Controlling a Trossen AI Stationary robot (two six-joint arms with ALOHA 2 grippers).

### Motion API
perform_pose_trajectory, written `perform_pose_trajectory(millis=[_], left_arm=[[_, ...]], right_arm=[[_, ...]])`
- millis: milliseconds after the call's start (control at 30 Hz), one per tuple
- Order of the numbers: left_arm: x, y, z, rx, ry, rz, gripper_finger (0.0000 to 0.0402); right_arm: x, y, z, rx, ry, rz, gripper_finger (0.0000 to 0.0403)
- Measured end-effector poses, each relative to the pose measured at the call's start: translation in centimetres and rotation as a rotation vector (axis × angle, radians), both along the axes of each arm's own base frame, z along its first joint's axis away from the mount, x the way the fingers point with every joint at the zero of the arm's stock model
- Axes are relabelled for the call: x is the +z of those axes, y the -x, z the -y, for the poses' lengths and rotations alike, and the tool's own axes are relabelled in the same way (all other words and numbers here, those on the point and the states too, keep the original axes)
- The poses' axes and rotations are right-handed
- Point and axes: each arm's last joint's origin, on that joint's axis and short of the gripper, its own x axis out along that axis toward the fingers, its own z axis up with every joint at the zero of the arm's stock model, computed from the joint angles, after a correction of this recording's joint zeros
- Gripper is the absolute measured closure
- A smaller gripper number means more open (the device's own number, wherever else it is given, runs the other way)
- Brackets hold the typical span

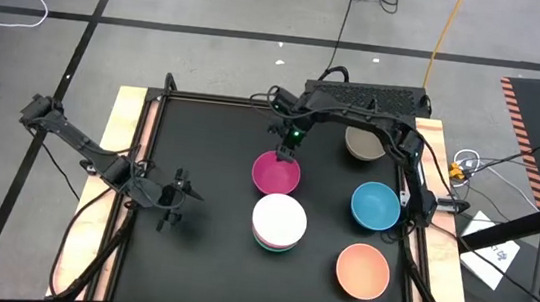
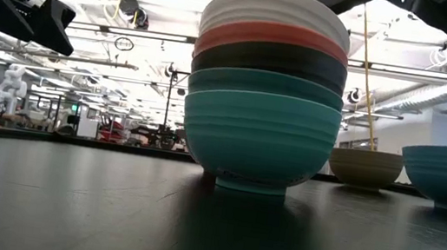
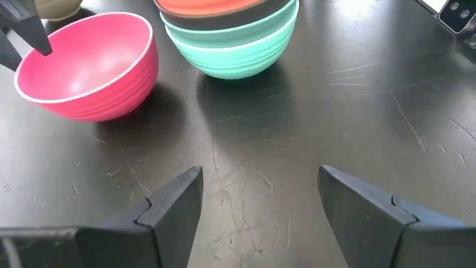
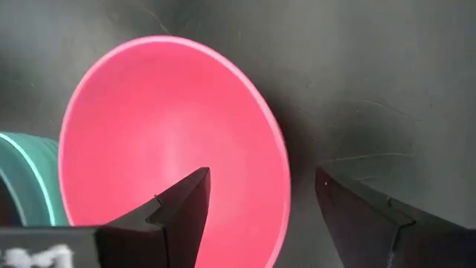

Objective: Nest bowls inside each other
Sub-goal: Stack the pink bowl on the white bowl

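Note:
A magenta bowl (image 1: 276, 173) (image 3: 85, 67) stands upright on the black table. Just near of it stands a stack of nested bowls (image 1: 279, 221) (image 2: 266, 87): white on top, then red, black, dark green and turquoise at the bottom. Blue (image 1: 376, 205), peach-orange (image 1: 363, 270) and grey-brown (image 1: 364, 143) bowls stand alone to the right. My right gripper (image 1: 287, 153) (image 4: 260, 182) is open above the magenta bowl's far rim (image 4: 277, 141), one finger over the inside and one outside, with no touch visible. My left gripper (image 1: 176, 202) (image 3: 260, 182) is open over bare table, left of the stack.
The table's raised frame (image 1: 147, 148) bounds the black mat. The right arm (image 1: 392, 134) reaches over the grey-brown bowl from the far right. Bare mat lies on the left half of the table (image 1: 200, 144) and along the near edge.

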Motion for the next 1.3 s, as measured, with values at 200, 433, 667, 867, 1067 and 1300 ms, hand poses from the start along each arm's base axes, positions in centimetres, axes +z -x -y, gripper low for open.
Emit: perform_pose_trajectory(millis=[200, 433, 667, 867, 1067, 1300], left_arm=[[0.0, 0.0, 0.0, -0.002, -0.004, 0.000, 0.0133], [0.0, 0.0, 0.0, -0.002, -0.004, 0.001, 0.0133], [0.0, 0.0, 0.0, 0.001, 0.004, 0.004, 0.0133], [0.0, 0.0, 0.0, 0.002, 0.006, 0.004, 0.0133], [0.1, 0.0, 0.0, 0.003, 0.008, 0.007, 0.0133], [0.1, 0.0, 0.0, 0.008, 0.014, 0.006, 0.0133]], right_arm=[[-0.1, 0.0, -0.7, 0.050, 0.004, -0.018, 0.0166], [-0.6, 0.1, -1.7, 0.128, 0.078, -0.078, 0.0189], [-0.8, -0.4, -2.3, 0.222, 0.155, -0.037, 0.0352], [-0.8, -0.6, -2.6, 0.240, 0.199, -0.053, 0.0398], [0.6, -0.6, -2.4, 0.225, 0.247, -0.090, 0.0400], [5.2, -1.5, -2.0, 0.205, 0.322, -0.018, 0.0401]])
